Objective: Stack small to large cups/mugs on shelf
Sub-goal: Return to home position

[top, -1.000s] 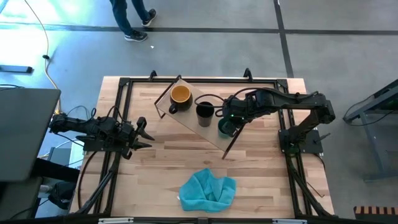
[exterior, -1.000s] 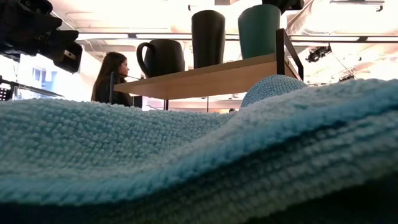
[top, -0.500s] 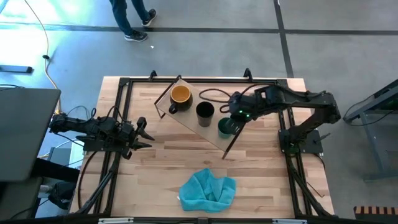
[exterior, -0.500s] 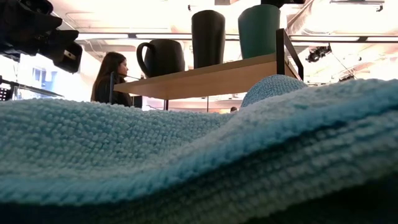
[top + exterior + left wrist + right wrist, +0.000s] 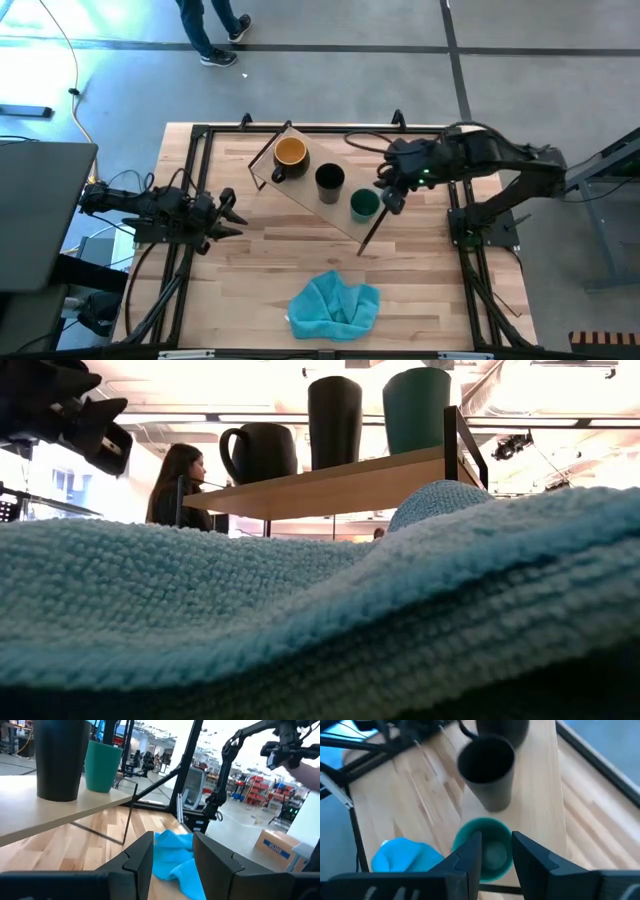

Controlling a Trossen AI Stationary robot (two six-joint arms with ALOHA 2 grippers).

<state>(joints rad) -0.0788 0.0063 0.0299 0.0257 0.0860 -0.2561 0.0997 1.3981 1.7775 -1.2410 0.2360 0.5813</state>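
The shelf [image 5: 300,190] is pale wood with black legs, the mug [image 5: 290,153] yellow-orange inside with a dark handle, the black cup [image 5: 329,179] and the green cup [image 5: 364,204] each plain, the cloth [image 5: 335,305] teal-blue, and the tabletop [image 5: 250,270] striped light wood with black rails

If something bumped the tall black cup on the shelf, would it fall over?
It probably could tip: the black cup looks taller than it is wide. It looks stiff, unlike the crumpled cloth. It stands on the raised shelf beside the green cup, so falling might knock that too. The right gripper, open, is near the green cup.
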